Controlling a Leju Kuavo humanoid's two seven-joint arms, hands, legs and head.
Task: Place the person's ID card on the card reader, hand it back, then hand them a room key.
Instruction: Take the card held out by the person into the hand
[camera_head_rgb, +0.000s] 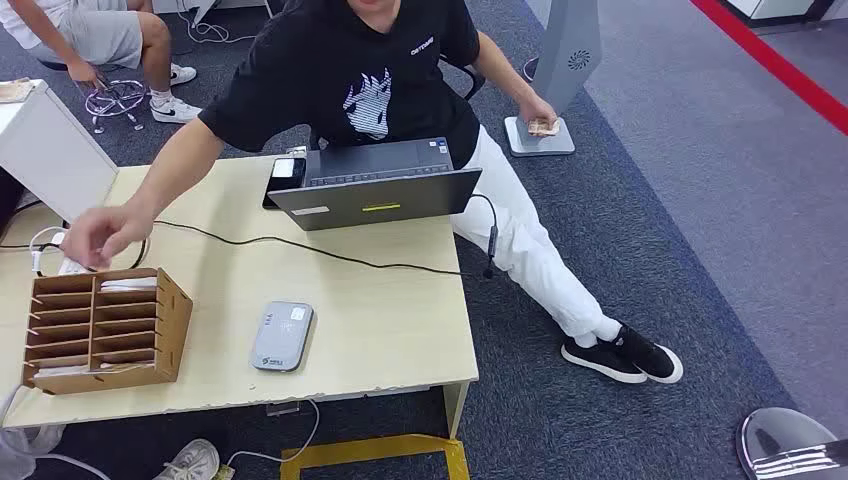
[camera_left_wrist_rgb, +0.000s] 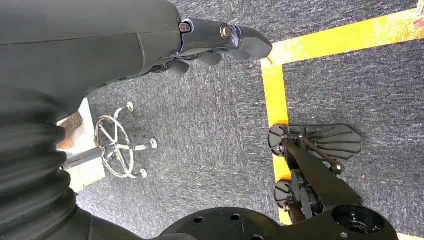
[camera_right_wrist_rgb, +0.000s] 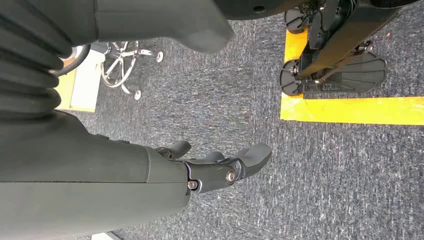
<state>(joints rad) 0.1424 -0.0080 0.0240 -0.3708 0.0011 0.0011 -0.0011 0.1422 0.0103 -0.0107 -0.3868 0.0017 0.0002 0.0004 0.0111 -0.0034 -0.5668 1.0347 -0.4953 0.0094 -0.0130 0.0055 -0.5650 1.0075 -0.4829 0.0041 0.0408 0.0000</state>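
Your left hand (camera_left_wrist_rgb: 220, 42) and right hand (camera_right_wrist_rgb: 220, 167) hang over carpet, fingers loosely apart, grasping nothing. The flat grey card reader (camera_head_rgb: 282, 336) sits near-centre on the pale wooden table (camera_head_rgb: 380, 310).

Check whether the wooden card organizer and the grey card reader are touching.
Apart. In the head view, bare tabletop shows between the wooden organizer and the card reader.

You're looking at a left hand (camera_left_wrist_rgb: 220, 45) with dark grey, glossy fingers and a silver screw at the knuckle — behind it, a smooth grey cover, then ribbed bellows. Your right hand (camera_right_wrist_rgb: 220, 167) matches — same screws, same ribbed grey sleeve behind.
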